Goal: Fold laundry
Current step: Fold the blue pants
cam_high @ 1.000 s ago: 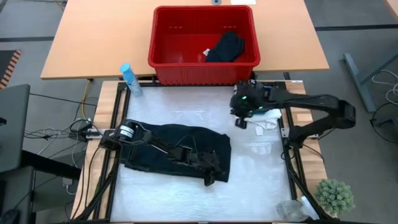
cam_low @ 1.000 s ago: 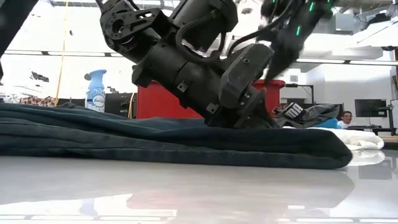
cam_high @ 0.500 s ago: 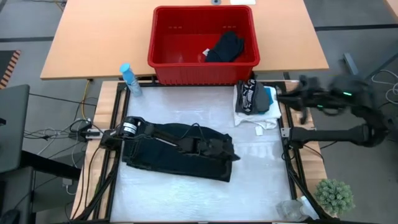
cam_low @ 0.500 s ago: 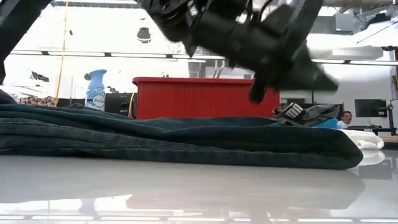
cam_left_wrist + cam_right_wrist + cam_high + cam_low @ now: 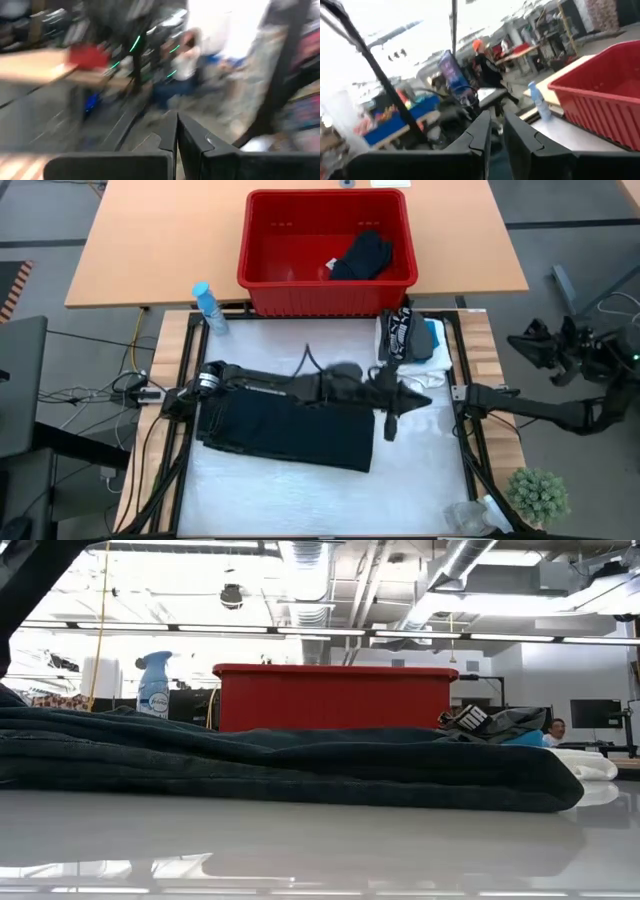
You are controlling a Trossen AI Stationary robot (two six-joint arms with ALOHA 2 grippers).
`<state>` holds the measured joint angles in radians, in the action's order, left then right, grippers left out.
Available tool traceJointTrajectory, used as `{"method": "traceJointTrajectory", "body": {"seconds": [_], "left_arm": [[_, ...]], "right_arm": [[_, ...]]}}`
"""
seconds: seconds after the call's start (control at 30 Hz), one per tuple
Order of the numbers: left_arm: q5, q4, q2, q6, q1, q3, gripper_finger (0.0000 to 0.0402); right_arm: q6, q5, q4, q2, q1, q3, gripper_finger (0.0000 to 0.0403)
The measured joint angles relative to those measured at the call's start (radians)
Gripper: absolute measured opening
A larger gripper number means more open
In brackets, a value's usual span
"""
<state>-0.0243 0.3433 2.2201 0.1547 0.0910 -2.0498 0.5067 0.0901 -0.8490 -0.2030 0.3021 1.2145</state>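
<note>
A dark folded garment [image 5: 290, 435] [image 5: 280, 765] lies flat on the white table, left of its middle. At the far right stands a pile of folded laundry [image 5: 410, 340] [image 5: 490, 722]: a black piece with white lettering on top, teal and white below. Another black garment [image 5: 365, 255] lies in the red basket [image 5: 260, 275]. My left gripper [image 5: 420, 400] [image 5: 177, 135] hangs shut and empty, raised above the dark garment's right end, pointing toward the table's right edge. My right gripper [image 5: 518, 343] [image 5: 495, 131] is off the table beyond its right edge, empty, with a narrow gap between its fingers.
A blue spray bottle [image 5: 210, 308] [image 5: 155, 685] stands at the table's far left corner, beside the red basket [image 5: 335, 698]. A small plant [image 5: 538, 495] sits off the near right corner. The white table's near part [image 5: 300, 500] is bare. A person [image 5: 556, 728] shows in the room behind.
My left gripper has risen off the dark garment and gone toward the table's right edge, tipping from slanting down to about level. My right gripper has drawn back from over the pile, up and out past the table's right edge. The lettered black piece now shows on top of the pile.
</note>
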Motion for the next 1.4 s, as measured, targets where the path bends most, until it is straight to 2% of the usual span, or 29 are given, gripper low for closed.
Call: {"method": "traceJointTrajectory", "body": {"seconds": [0.13,0.23,0.33,0.43,0.5,0.6,0.73,0.83,1.03,1.27,1.4], "left_arm": [[-0.284,-0.038,-0.001,0.024,-0.041,-0.202,0.0000],[-0.439,-0.089,-0.013,0.071,-0.086,-0.310,0.0000],[-0.548,-0.073,-0.109,0.138,-0.142,-0.236,0.0000],[-0.662,-0.212,-0.212,0.162,-0.210,-0.216,0.0000],[-0.669,-0.376,-0.300,0.132,-0.254,-0.216,0.0000],[-0.542,-0.690,-0.450,-0.040,-0.288,-0.217,0.0000],[-0.295,-1.077,-0.623,-0.209,-0.258,-0.219,0.0000],[-0.151,-1.221,-0.704,-0.194,-0.187,-0.218,0.0000],[0.016,-1.451,-0.766,-0.114,-0.023,-0.217,0.0000],[0.142,-1.411,-0.790,-0.181,0.116,-0.046,0.0000],[0.241,-1.358,-0.883,-0.086,0.118,0.114,0.0000]], "right_arm": [[0.012,0.037,0.022,0.091,0.067,-0.081,0.0077],[0.019,0.051,0.029,0.141,0.123,-0.126,0.0077],[0.012,0.068,0.068,0.164,0.171,-0.170,0.0077],[0.012,0.097,0.184,0.166,0.211,-0.219,0.0077],[0.012,0.137,0.276,0.155,0.230,-0.262,0.0077],[0.044,0.233,0.387,0.119,0.259,-0.330,0.0077],[0.070,0.374,0.489,0.063,0.288,-0.418,0.0077],[0.083,0.414,0.536,0.017,0.294,-0.480,0.0077],[0.159,0.485,0.729,-0.088,0.257,-0.587,0.0077],[0.174,0.465,0.949,-0.196,0.135,-0.615,0.0077],[0.125,0.437,0.995,-0.224,0.066,-0.615,0.0077]]}}
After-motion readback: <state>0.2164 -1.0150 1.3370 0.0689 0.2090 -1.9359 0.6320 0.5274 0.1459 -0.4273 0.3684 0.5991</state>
